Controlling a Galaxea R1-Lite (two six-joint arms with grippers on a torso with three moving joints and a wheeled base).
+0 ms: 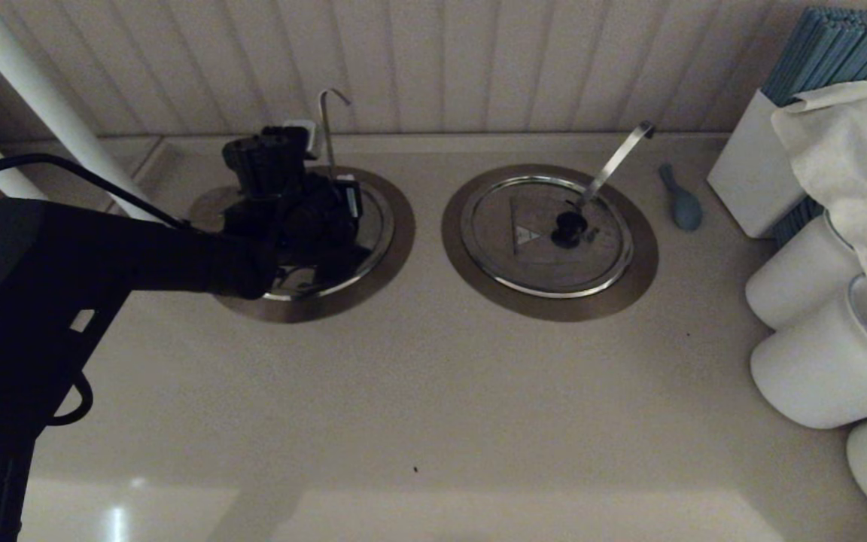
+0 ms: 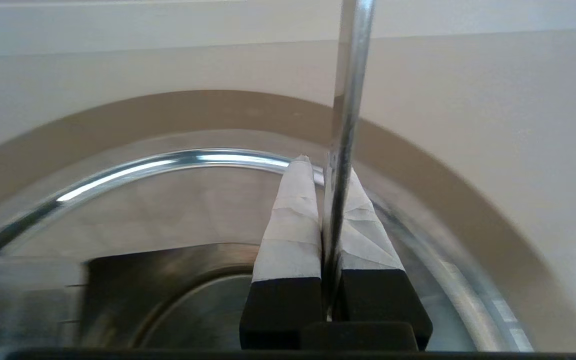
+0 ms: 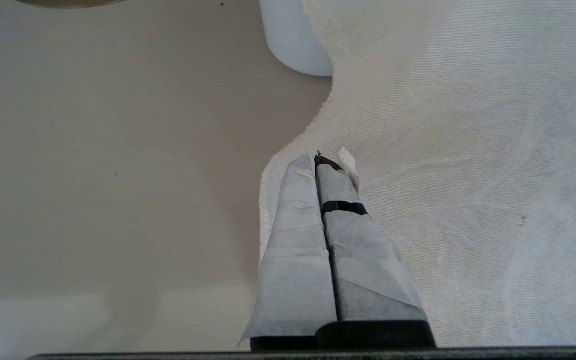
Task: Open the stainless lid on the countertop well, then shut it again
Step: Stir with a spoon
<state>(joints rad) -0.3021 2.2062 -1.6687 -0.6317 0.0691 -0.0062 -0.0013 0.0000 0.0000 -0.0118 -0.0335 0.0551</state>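
Observation:
The stainless lid [image 1: 378,235] sits in the left countertop well, inside the brownish collar ring [image 1: 400,226]. My left gripper [image 1: 330,202] hangs over its centre and hides the knob and the triangle mark. In the left wrist view the taped fingers [image 2: 293,220] are shut, with the thin ladle handle [image 2: 349,90] pinched between them. They point across the lid [image 2: 168,200] toward its shiny rim, the collar [image 2: 218,110] and the wall. The hooked end of the handle [image 1: 326,124] rises behind the gripper. My right gripper [image 3: 325,160] is shut on nothing beside a white cloth.
The twin lid [image 1: 546,260], with a wide strip handle [image 1: 618,162], lies to the right. A blue spoon-like thing [image 1: 680,202] lies past it. White canisters [image 1: 817,369], a white cloth [image 1: 855,150] and a white box [image 1: 749,181] of blue sticks crowd the right edge.

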